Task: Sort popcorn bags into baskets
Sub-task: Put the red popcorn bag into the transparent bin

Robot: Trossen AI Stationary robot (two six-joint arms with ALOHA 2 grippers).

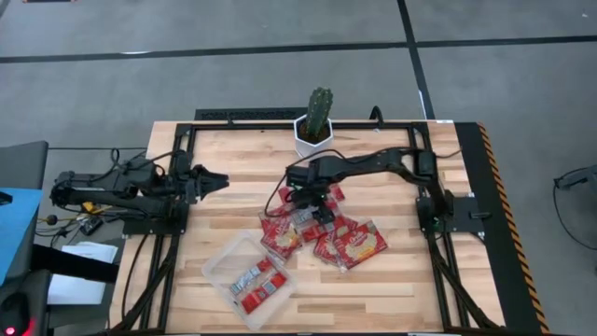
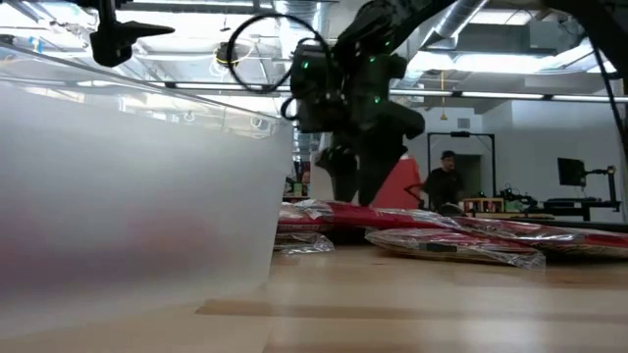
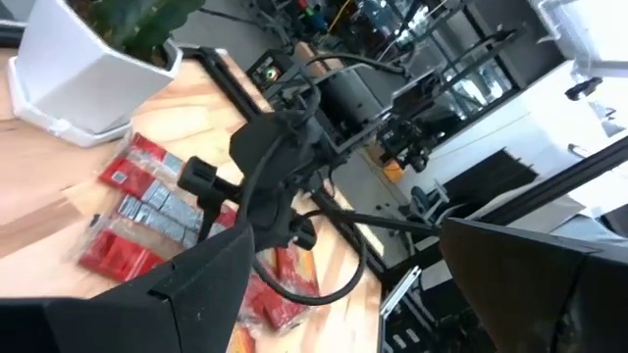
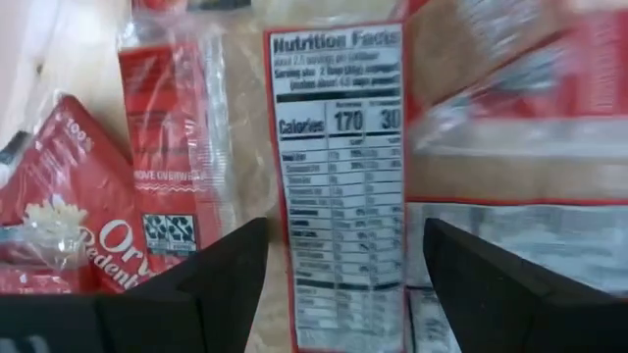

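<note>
— Wooden tabletop point(image 1: 392, 271). Much sorted?
— Few popcorn bags point(image 1: 256, 283) in basket point(image 1: 216, 263); most heaped point(image 1: 350, 243) mid-table.
— Hands?
— Right hand point(image 1: 317, 211) spread, empty, over heap; left hand point(image 1: 217, 181) apart, idle.

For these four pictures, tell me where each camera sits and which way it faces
High view: overhead, straight down; both arms, left gripper waiting, right gripper over the popcorn bags, tray.
Low view: table height, level across; tray wall, right gripper.
Left wrist view: across the table at the right arm; own fingers.
Right wrist view: down onto a bag's nutrition label; own fingers.
All share the bags.
</note>
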